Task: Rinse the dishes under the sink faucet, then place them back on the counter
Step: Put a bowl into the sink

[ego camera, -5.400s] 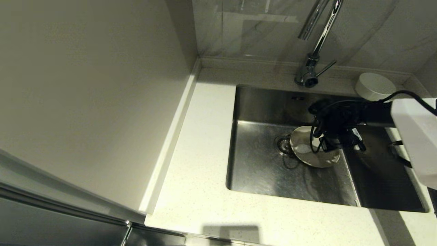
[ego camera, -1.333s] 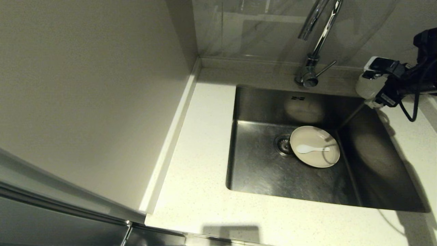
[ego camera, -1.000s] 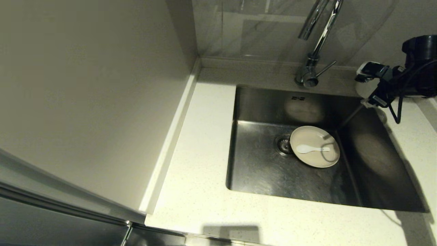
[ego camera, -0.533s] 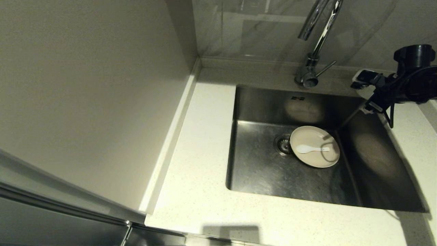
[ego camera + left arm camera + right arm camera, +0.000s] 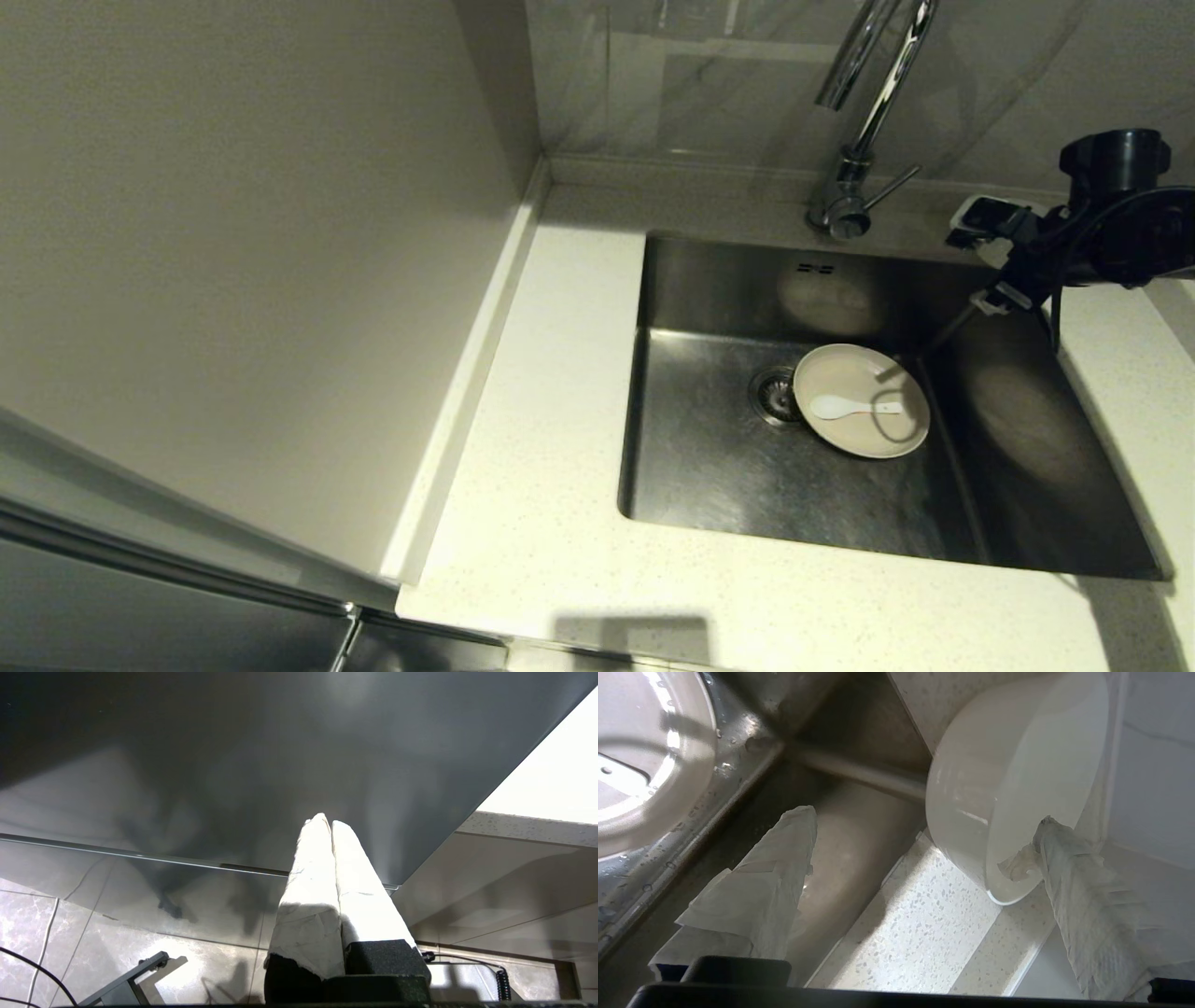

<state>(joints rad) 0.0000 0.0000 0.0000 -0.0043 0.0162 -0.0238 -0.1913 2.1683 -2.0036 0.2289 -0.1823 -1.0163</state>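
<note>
Back right corner of the counter: my right gripper [image 5: 924,844] sits here at the sink's far right corner, fingers spread wide.
Right fingers: one cloth-wrapped finger [image 5: 1069,868] touches the rim of the small white round bowl [image 5: 999,779]; the other [image 5: 770,877] hangs over the basin, clear of the bowl.
Bowl: standing upright on the off-white speckled stone counter [image 5: 924,924], just beside the sink edge, not gripped.
Sink: in the square stainless steel sink [image 5: 719,467], I see the shallow cream round plate [image 5: 854,439] lying flat beside the round drain strainer [image 5: 773,392].
Spoon: white spoon [image 5: 845,406] rests on the plate.
Faucet: tall chrome gooseneck faucet [image 5: 878,84] behind the basin, no water visible.
Left gripper [image 5: 331,823]: parked low in front of a dark cabinet panel [image 5: 233,765], fingers pressed together, holding nothing.
</note>
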